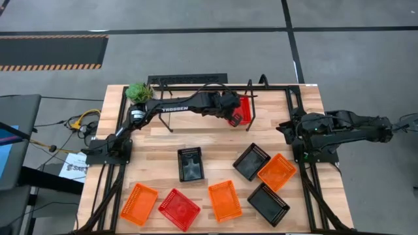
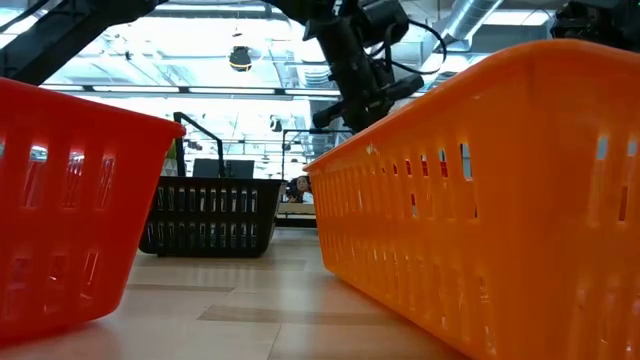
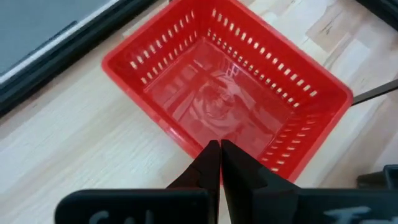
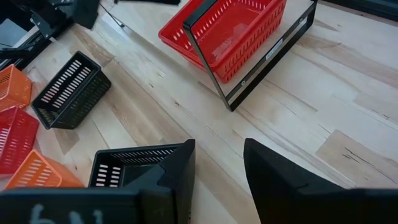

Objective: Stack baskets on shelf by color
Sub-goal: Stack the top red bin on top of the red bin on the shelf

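Observation:
A red basket (image 1: pixel 243 108) (image 3: pixel 230 93) is at the right end of the shelf (image 1: pixel 196 81) (image 4: pixel 268 52), at the table's far side. My left gripper (image 1: pixel 232 117) (image 3: pixel 219 149) reaches over the shelf and is shut. Whether the basket rests on the shelf's board I cannot tell. My right gripper (image 1: pixel 287 127) (image 4: pixel 217 168) waits open at the table's right side, with nothing between its fingers. Several loose baskets lie on the near half of the table: black (image 1: pixel 190 163), orange (image 1: pixel 276 172) and red (image 1: pixel 179 209). My left gripper is over the rim of one long wall (image 3: pixel 198 144) of the red basket, about midway along it, with nothing between its two fingers. The fingers come slanting down from above, from the table's left. The basket sits upright, its open side up.
A green plant in a white pot (image 1: pixel 139 93) stands at the far left corner. More baskets lie near the front: black (image 1: pixel 251 161) (image 1: pixel 268 203), orange (image 1: pixel 225 200) (image 1: pixel 139 203). In the low view an orange basket (image 2: pixel 470 200) and a red one (image 2: pixel 60 200) stand close to the camera.

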### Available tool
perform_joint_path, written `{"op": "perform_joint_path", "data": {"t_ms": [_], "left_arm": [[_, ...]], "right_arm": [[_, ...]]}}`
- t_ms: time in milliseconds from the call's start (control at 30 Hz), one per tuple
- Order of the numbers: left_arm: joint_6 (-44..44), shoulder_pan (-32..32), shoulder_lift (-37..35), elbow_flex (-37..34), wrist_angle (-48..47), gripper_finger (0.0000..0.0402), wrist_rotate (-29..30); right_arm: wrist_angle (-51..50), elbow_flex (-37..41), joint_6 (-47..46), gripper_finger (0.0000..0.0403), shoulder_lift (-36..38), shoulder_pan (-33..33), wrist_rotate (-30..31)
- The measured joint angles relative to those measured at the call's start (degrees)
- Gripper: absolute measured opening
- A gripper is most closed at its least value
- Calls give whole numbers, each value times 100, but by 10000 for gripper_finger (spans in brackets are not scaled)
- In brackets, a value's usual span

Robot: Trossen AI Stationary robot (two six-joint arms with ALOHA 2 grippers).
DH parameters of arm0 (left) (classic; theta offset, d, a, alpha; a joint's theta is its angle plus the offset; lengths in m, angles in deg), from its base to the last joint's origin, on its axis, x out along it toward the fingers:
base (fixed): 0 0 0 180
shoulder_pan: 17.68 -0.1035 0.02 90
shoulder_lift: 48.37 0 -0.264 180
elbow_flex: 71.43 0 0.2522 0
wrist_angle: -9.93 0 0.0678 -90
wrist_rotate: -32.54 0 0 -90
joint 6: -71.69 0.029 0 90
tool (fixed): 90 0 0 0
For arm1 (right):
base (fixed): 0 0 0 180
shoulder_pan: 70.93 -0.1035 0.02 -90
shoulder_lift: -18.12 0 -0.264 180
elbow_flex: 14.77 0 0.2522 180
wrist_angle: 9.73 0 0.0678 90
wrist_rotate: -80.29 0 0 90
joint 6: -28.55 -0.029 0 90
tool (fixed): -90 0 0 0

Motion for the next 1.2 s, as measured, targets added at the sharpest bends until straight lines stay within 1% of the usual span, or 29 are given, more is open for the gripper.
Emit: {"op": "perform_joint_path", "data": {"t_ms": [100,167,267,400,700,767,833,933,1033,1100,1200], "left_arm": [[-16,-4,26,-32,-85,0,-112],[-20,-4,17,-107,20,0,15],[-39,-29,19,-131,-166,0,156],[-27,-94,19,-160,-286,0,11],[-87,-152,19,-254,-352,0,64],[-247,-170,9,-244,-399,0,121],[-622,-209,-27,-209,-540,0,107],[-1190,-323,-148,-152,-590,0,-161],[-1487,-505,-171,-143,-424,8,-959],[-1707,-599,-162,-151,-438,24,-1290],[-1827,-670,-162,-151,-363,62,-1375]], "right_arm": [[0,0,0,159,0,1,-2],[0,0,0,159,-2,2,-2],[-2,0,-2,159,0,2,-2],[0,0,-2,159,0,2,-4],[0,0,-6,159,0,1,-6],[0,0,-8,159,0,2,-6],[0,0,-8,159,0,2,-8],[0,0,-8,159,0,1,-9],[2,0,-8,159,-2,2,-13],[2,0,-8,159,0,2,-13],[0,0,-2,159,0,2,-13]]}}
